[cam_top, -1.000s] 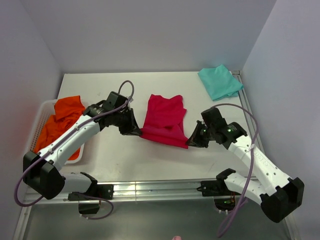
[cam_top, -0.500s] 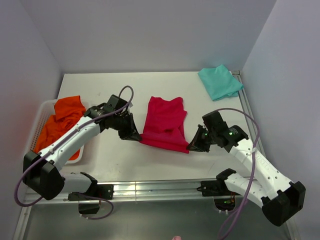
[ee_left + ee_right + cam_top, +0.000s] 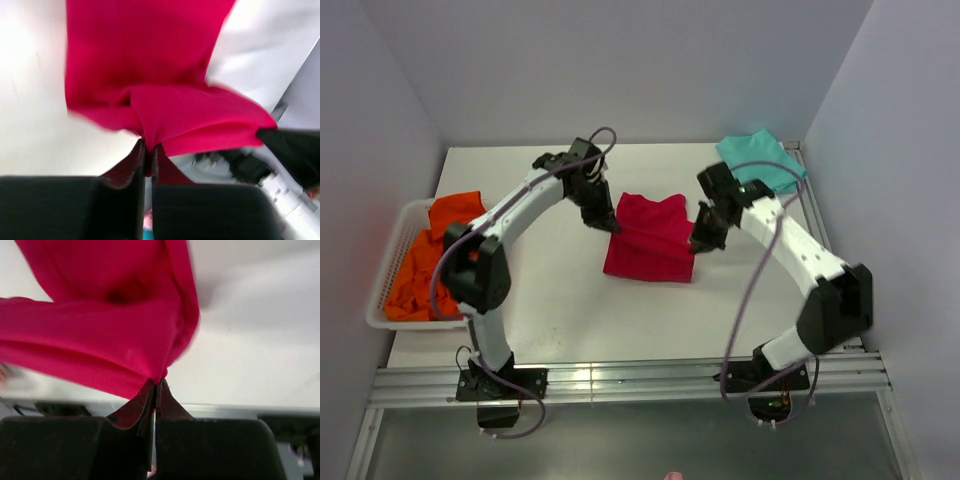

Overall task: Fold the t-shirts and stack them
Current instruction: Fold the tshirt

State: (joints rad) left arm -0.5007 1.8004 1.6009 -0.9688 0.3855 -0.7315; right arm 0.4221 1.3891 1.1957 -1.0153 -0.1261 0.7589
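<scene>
Tabletop point(image 3: 550, 300): white and flat, with both arms' bases at its near edge.
Basket point(image 3: 380, 300): white and slatted, at the left edge of the tabletop, well apart from both arms' tips.
Orange garments point(image 3: 425, 265): heaped loosely in the basket, and one piece rises over its far rim.
Red shirt point(image 3: 650, 250): in the middle of the tabletop, between the two claws. Its near part lies flat, and its near edge is a straight line.
Right claw point(image 3: 700, 243): clamped on the red shirt's right edge. In the right wrist view the claw point(image 3: 155, 390) has its fingers pressed together on a pinch of red cloth, and the rest drapes away from them.
Left claw point(image 3: 610, 225): clamped on the red shirt's left edge. In the left wrist view the claw point(image 3: 148, 155) has its fingers closed with a fold of red cloth caught between them.
Teal shirt point(image 3: 760, 165): a folded piece in the far right corner of the tabletop, just beyond the right arm and not touching the red shirt.
</scene>
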